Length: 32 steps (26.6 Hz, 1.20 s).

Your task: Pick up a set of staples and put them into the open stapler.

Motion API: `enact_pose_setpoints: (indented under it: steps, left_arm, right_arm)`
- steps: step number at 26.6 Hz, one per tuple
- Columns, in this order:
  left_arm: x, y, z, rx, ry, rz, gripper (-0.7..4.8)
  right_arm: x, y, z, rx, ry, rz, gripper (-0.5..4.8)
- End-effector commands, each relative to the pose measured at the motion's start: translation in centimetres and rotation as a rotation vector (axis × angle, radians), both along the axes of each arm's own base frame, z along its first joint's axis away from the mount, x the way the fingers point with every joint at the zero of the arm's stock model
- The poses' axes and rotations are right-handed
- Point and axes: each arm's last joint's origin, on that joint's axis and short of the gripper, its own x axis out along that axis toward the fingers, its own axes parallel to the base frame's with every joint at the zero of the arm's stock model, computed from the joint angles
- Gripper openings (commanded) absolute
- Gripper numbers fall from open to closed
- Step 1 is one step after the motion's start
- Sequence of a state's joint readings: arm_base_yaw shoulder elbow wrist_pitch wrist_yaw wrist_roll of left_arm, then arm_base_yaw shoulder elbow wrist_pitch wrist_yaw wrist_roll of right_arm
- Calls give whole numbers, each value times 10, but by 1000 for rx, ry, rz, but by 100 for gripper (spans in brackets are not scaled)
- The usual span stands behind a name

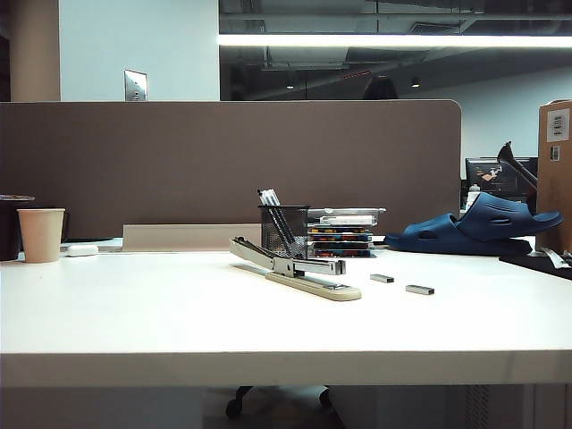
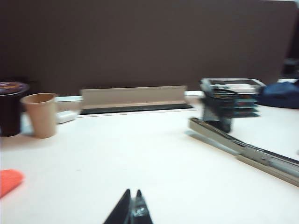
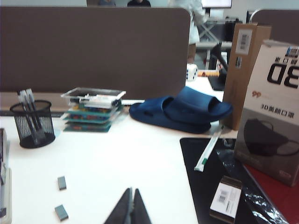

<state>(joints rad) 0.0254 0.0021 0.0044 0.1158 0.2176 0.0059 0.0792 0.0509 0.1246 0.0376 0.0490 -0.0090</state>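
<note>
Two staple strips (image 1: 382, 278) beside one stapler (image 1: 299, 270); left pincer (image 2: 132, 210), right pincer (image 3: 131, 207) pressed together.

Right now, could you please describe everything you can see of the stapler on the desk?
The stapler lies on the white table before the black mesh pen cup. Its flat beige base rests on the tabletop, carrying a silver-grey metal channel. The long beige-grey upper arm is swung open, slanting up and back to the left. Nothing else touches it; no pincer is near.
</note>
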Motion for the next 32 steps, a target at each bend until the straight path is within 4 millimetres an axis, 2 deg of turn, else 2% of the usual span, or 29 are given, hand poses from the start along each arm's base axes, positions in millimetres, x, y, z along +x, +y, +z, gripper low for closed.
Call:
enact_pose_setpoints:
  steps: [1, 8, 17, 26, 28, 32]
  left_arm:
    - [-1, -3, 3, 12, -18, -115, -5]
    - [-3, -8, 3, 35, -23, -286, -5]
    - [-5, -9, 8, 43, -57, -317, -5]
    - [-7, -11, 9, -41, -1, -434, -5]
    - [-7, -11, 9, -47, 3, -444, -5]
    - [-8, -11, 12, -51, 19, -442, -5]
  right_arm:
    - [-5, 0, 15, 2, -17, 5, -7]
    - [-18, -1, 45, 4, -36, 4, -7]
    - [-21, -1, 75, -2, 43, 4, -7]
    - [-2, 2, 128, -16, 225, 82, -7]
    - [7, 4, 145, -17, 293, 115, -7]
    - [20, 7, 166, -15, 375, 169, -7]
